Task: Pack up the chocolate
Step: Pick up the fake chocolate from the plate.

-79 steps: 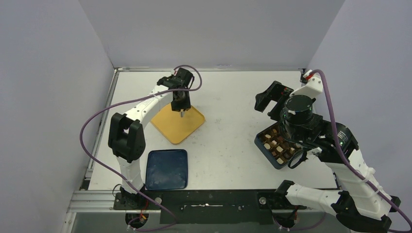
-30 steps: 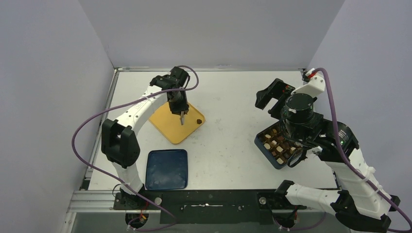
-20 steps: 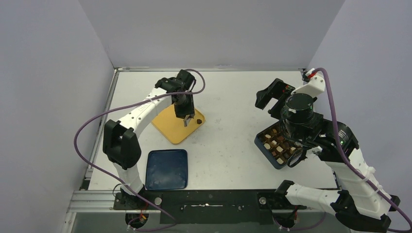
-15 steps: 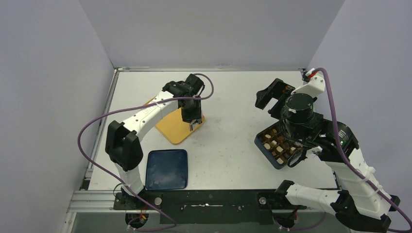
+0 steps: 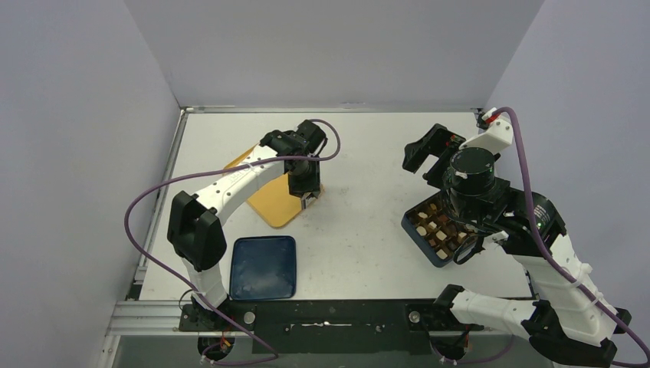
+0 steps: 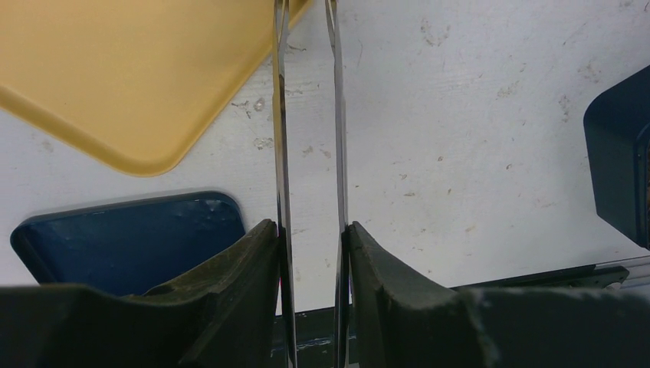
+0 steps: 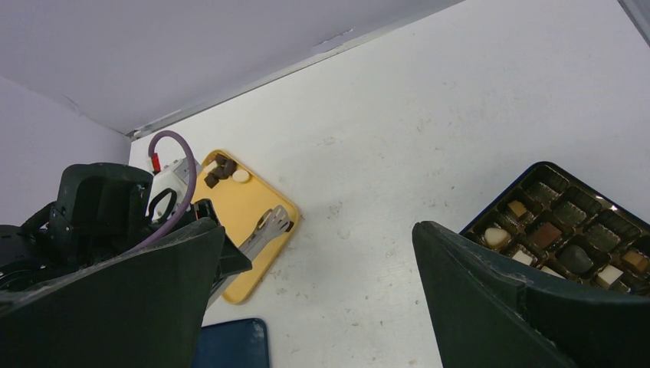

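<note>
L hand (image 6: 310,230) clamps tongs (image 6: 280,153), tips at yellow tray (image 6: 115,77) edge, prob. empty. R hand (image 7: 318,228) wide, holds nothing. Few chocolate (image 7: 222,169) pcs on tray corner, others in box (image 7: 540,192) cells

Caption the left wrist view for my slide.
Left gripper holds metal tongs beside a yellow tray and blue lid.

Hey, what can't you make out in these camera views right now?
Tips of the tongs: left wrist view, cut off by the top edge.
Chocolate box: top view, the right arm covers much of it.
Chocolates on the yellow tray: top view, hidden under the left arm; right wrist view, too small to count.
</note>
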Controlling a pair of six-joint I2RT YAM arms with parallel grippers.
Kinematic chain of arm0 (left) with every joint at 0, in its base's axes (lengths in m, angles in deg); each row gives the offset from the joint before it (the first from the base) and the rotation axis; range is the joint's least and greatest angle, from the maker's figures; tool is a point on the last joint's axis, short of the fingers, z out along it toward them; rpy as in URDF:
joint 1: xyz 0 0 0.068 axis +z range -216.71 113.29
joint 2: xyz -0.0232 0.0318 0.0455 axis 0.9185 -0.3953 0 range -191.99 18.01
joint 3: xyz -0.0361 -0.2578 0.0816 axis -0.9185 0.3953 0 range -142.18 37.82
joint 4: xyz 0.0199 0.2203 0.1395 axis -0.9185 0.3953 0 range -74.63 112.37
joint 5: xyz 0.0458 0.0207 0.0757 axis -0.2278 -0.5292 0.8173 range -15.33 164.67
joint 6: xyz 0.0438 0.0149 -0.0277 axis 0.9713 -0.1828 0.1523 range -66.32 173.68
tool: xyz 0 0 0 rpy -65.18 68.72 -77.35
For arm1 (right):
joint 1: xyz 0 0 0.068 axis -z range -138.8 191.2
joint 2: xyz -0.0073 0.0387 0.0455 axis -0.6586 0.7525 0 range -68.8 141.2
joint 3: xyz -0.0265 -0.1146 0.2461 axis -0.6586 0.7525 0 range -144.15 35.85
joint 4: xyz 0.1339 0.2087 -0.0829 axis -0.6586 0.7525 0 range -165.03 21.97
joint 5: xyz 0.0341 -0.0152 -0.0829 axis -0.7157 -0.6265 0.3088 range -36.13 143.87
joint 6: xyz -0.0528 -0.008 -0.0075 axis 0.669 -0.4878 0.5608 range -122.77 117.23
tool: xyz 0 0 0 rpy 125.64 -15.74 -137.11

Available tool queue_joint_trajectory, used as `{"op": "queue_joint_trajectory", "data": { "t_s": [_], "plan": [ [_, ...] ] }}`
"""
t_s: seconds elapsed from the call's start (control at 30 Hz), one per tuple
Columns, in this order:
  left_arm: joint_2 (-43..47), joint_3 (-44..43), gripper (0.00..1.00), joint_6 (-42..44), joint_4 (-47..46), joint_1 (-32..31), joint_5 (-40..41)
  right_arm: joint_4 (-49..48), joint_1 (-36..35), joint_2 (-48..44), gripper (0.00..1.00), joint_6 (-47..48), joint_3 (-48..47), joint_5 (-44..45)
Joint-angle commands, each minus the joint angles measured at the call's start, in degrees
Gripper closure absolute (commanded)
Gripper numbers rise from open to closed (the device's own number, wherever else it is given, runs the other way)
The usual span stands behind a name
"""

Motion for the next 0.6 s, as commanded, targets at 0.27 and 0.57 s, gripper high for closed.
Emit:
{"op": "queue_joint_trajectory", "data": {
  "t_s": [0.27, 0.57],
  "plan": [
    [1.47, 0.61, 0.64, 0.13, -0.31, 0.14, 2.44, -2.37, 0.16, -0.46, 0.00, 0.67, -1.43, 1.24],
    [1.01, 3.50, 0.62, 0.65, -2.62, 0.31, 2.09, -2.74, 0.14, 0.05, 0.00, 1.26, -1.78, 1.19]
  ]
}}
